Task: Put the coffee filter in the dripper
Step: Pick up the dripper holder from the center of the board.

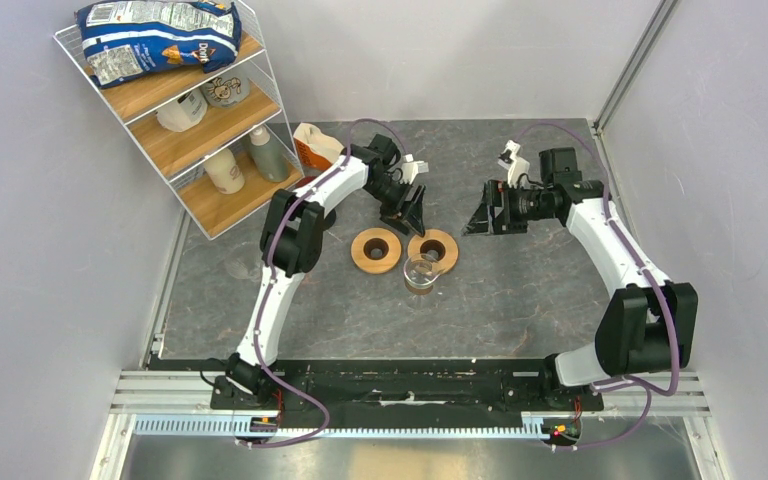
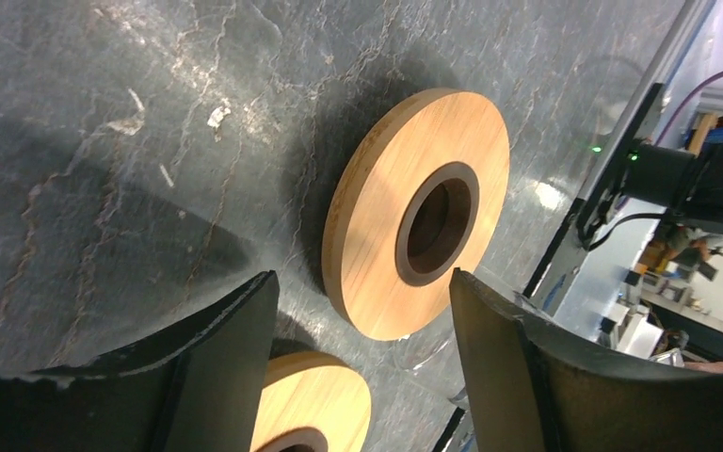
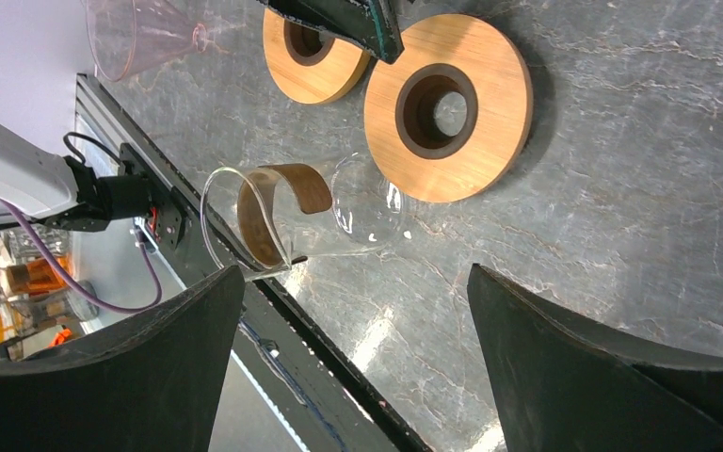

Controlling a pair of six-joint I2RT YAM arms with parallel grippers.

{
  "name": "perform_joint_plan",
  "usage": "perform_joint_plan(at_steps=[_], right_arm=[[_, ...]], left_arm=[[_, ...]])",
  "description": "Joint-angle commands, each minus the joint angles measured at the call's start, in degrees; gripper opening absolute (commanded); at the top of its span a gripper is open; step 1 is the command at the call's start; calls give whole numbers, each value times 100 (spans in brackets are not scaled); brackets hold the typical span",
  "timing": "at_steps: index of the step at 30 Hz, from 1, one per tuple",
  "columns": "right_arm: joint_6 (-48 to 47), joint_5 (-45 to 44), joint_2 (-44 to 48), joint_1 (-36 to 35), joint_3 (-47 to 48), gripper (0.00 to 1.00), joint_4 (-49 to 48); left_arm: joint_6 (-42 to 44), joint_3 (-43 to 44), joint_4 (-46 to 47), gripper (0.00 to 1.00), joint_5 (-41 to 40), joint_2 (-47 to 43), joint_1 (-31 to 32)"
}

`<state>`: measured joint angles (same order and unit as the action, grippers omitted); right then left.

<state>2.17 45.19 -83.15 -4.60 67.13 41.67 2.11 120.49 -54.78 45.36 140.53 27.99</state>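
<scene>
**No Filter in Hand, Dripper Standing Mouth-Up**

Nearest the bases, mid-table: a glass server [image 3: 292, 221] with a brown band, standing just beside the right wooden ring [image 3: 490, 85]; touching or not, cannot tell. Further left at much the same depth: the dripper [image 3: 141, 33], a clear cone standing mouth-up on its narrow end on the grey table [image 3: 640, 188], well apart from both rings, with no wooden collar on the part in view.

Mid-table: right wooden ring and left wooden ring [image 3: 292, 71], flat, side by side, not touching. Just beyond them: left gripper [image 2: 362, 282] low over the rings, fingers spread, nothing between. Off to the right: right gripper [image 3: 356, 273], likewise wide apart and empty.

Far left: an orange packet [image 1: 312, 150] with cream paper at its mouth, next to a wire shelf [image 1: 160, 95]. Coffee filter: no loose single one seen anywhere; probably inside that packet, not certain.

Likely troubles from here:
- Thin paper pinched from a stack: several sheets drawn at once, or one crumpled or torn along the seam.
- Packet light and unsupported: likely to tip or slide under a sideways pull.
- Cone on its narrow end: free to tip at a nudge.
- Left fingers so close to the rings: a careless descent could shove a ring into the glass server.
- Clear glass hard to judge against grey stone: grasp easily misplaced.
</scene>
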Motion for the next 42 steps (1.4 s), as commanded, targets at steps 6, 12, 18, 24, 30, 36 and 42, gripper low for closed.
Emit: perform_joint_plan(at_steps=[6, 12, 18, 24, 30, 36, 42], right_arm=[[-68, 298, 322, 326, 257, 97, 365], [-95, 300, 442, 385, 215, 97, 412], [-134, 289, 530, 417, 238, 97, 481], [-147, 297, 656, 425, 214, 97, 544], [-165, 280, 653, 425, 220, 97, 561], [-165, 280, 664, 425, 230, 97, 561], [-168, 297, 688, 425, 237, 97, 553]], left_arm=[[-1197, -193, 1083, 58, 1180, 111, 51], [-1538, -343, 1482, 48, 1251, 54, 52], [-1479, -682, 1499, 56, 955, 38, 42], [-1126, -709, 1150, 65, 547, 123, 33], [-1200, -877, 1265, 50, 1212, 49, 67], [-1576, -903, 1740, 34, 1333, -159, 10], [-2179, -872, 2290, 3, 1413, -452, -65]])
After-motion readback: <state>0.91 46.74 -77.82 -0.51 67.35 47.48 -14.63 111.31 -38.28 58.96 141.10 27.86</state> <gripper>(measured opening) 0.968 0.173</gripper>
